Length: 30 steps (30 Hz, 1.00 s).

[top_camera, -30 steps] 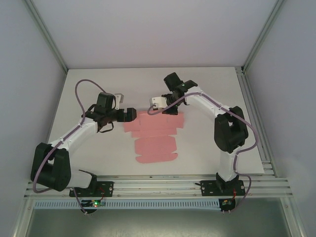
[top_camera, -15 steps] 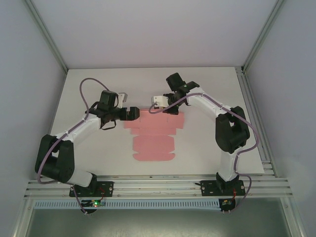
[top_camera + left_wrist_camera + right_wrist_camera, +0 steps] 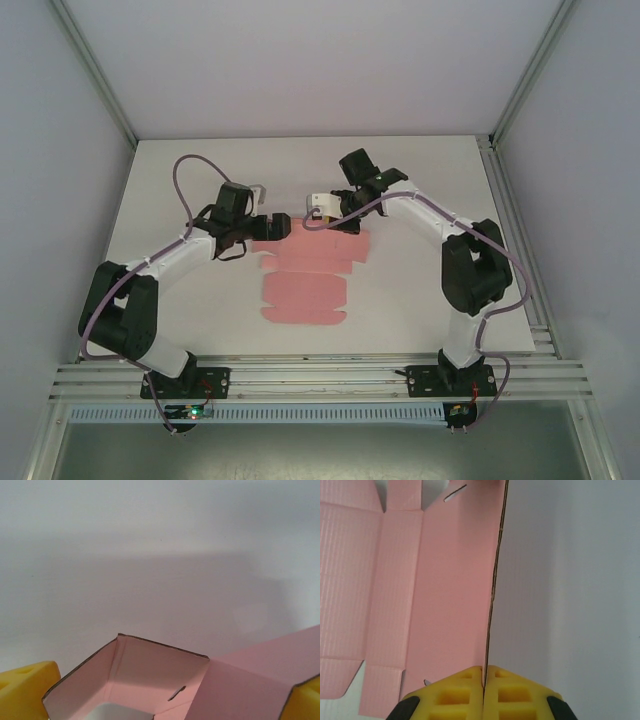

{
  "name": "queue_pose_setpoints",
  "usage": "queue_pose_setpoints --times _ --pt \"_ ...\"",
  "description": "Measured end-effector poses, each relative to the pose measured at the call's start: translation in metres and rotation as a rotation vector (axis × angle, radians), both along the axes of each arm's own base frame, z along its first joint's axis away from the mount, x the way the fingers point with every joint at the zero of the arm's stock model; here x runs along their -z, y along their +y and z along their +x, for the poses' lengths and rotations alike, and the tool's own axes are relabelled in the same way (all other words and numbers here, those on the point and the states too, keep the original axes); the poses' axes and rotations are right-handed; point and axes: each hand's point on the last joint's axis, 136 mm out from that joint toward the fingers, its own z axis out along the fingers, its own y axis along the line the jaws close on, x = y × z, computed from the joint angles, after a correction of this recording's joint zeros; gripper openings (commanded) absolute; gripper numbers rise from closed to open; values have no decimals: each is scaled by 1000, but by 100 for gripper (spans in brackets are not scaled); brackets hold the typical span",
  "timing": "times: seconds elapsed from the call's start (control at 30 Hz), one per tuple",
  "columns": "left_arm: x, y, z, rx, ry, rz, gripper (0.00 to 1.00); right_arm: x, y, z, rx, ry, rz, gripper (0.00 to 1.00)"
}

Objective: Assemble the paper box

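Observation:
The paper box is a pink die-cut sheet (image 3: 305, 285) lying mostly flat in the middle of the white table. My right gripper (image 3: 322, 211) is shut on the sheet's far edge; in the right wrist view its yellow pads (image 3: 465, 692) pinch that panel (image 3: 450, 580) on edge, the gripper (image 3: 483, 674) closed tight around it. My left gripper (image 3: 277, 228) is at the sheet's far left corner and stands open. In the left wrist view a folded-up corner of flaps (image 3: 160, 667) rises between its yellow fingertips (image 3: 25, 690), the gripper (image 3: 165, 702) wide around it.
The white table (image 3: 430, 300) extends to the right of the sheet and behind both arms. Grey walls and an aluminium frame (image 3: 515, 230) enclose it. A rail (image 3: 320, 378) runs along the near edge by the arm bases.
My left arm has swung right and farther from its base, reaching the sheet's far left corner. The sheet's near end has slid slightly left. The right gripper has stayed shut in place.

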Motion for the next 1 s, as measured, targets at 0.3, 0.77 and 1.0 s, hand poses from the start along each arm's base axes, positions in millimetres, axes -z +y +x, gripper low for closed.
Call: queue_pose_setpoints --times 0.3,0.77,1.0 --pt "-9 -1 -5 -31 -22 50 100 -1 0 3 48 -28 11 0" --pt "-63 64 -31 -264 -102 218 100 -12 0 2 67 -39 39 0" --pt "-16 47 -23 -198 45 237 100 -11 0 2 69 -38 36 0"
